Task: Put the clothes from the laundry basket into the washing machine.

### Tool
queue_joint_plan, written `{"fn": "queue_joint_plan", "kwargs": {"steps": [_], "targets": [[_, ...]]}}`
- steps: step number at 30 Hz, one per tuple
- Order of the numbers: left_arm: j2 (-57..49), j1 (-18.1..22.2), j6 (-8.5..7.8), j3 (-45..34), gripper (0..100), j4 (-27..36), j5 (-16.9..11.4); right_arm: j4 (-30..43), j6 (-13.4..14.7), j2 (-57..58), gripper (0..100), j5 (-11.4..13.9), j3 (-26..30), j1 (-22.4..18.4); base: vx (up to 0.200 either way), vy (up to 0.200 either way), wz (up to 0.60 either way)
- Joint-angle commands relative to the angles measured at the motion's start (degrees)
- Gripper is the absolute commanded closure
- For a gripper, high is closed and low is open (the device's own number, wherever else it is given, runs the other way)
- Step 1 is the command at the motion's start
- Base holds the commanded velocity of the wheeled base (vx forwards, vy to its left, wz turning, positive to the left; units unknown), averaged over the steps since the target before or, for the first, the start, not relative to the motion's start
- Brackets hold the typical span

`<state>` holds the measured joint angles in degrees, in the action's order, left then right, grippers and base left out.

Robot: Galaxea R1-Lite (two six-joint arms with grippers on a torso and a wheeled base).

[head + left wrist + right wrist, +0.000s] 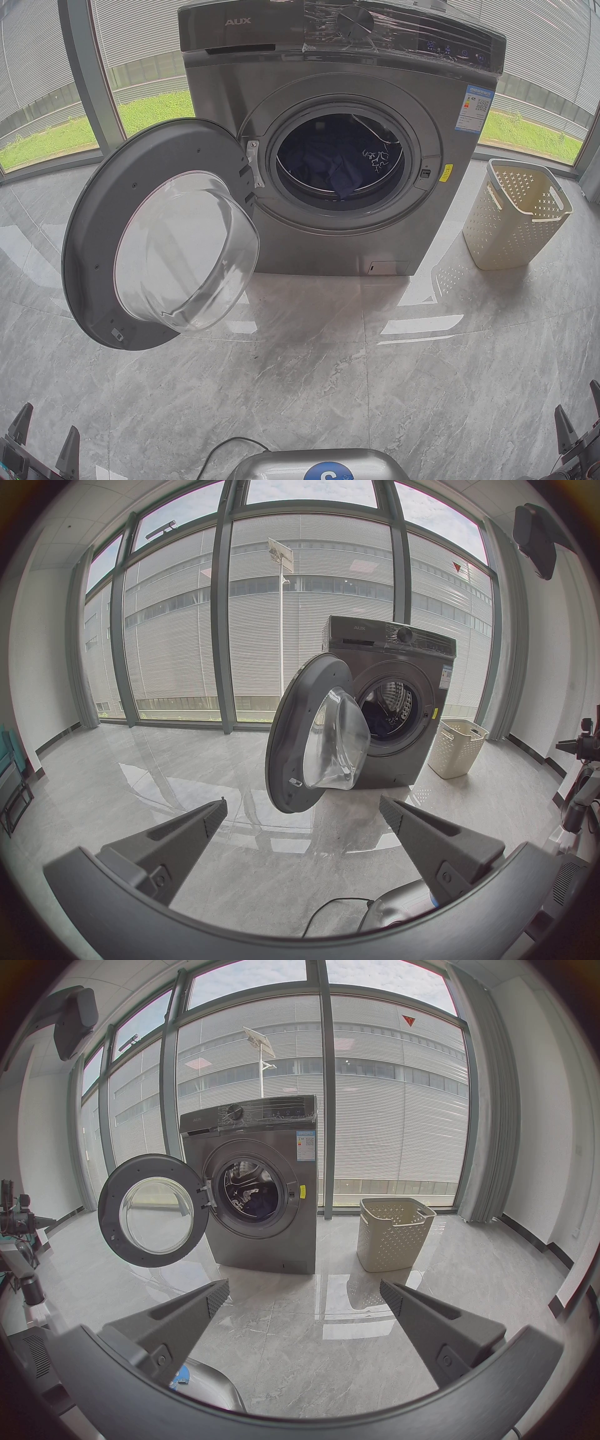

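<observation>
Both grippers: the left gripper (47, 431) and the right gripper (576, 405) hang low over the near edge of the floor (312, 375), well apart from the machine.
Fingers: apart on each gripper, with nothing between them.
Washing machine (350, 250): a grey front-loader standing on the floor by the window wall.
Door (100, 250): hinged on the robot's left and swung fully open, so the mouth is clear.
Clothes (337, 169): dark blue garments, one with a white pattern, lie slumped in the bottom of the drum, behind the door seal.
Laundry basket (500, 231): cream, perforated and upright on the floor just beside the machine's right front corner. The inner walls in view are bare, and its bottom is hidden.
Progress: the load looks to be already in the drum. Loading is probably finished unless something lies flat on the basket's bottom.
Handling: these garments should be light, soft and limp. They will drape and trail instead of keeping a shape.
Hold: pinch a bunched fold near a garment's middle, not a hem or a sleeve.
Risk: a hanging end could catch on the basket's rim or the door seal.
</observation>
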<state>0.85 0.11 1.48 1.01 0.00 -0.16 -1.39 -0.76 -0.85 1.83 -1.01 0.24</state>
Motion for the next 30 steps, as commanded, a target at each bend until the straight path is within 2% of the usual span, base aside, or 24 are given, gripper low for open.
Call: {"fn": "queue_joint_plan", "kwargs": {"steps": [1, 10, 22, 28, 30], "targets": [[-0.50, 0.07, 0.02, -0.84, 0, 0.00, -0.02, -0.02, -0.04, 0.85, 0, 0.02, 1.01, 0.02, 0.000, 0.200, 0.00], [-0.41, 0.07, 0.19, -0.84, 0, 0.00, -0.02, -0.02, -0.04, 0.85, 0, 0.02, 1.01, 0.02, 0.000, 0.200, 0.00], [-0.50, 0.07, -0.16, -0.92, 0, -0.09, -0.02, -0.02, -0.04, 0.85, 0, 0.02, 1.01, 0.02, 0.000, 0.000, 0.00], [-0.50, 0.07, -0.16, -0.92, 0, -0.09, -0.02, -0.02, -0.04, 0.85, 0, 0.02, 1.01, 0.02, 0.000, 0.200, 0.00], [-0.59, 0.07, -1.04, -1.01, 0, 0.00, -0.19, -0.02, -0.04, 0.85, 0, 0.02, 1.01, 0.02, 0.000, 0.000, 0.00]]}}
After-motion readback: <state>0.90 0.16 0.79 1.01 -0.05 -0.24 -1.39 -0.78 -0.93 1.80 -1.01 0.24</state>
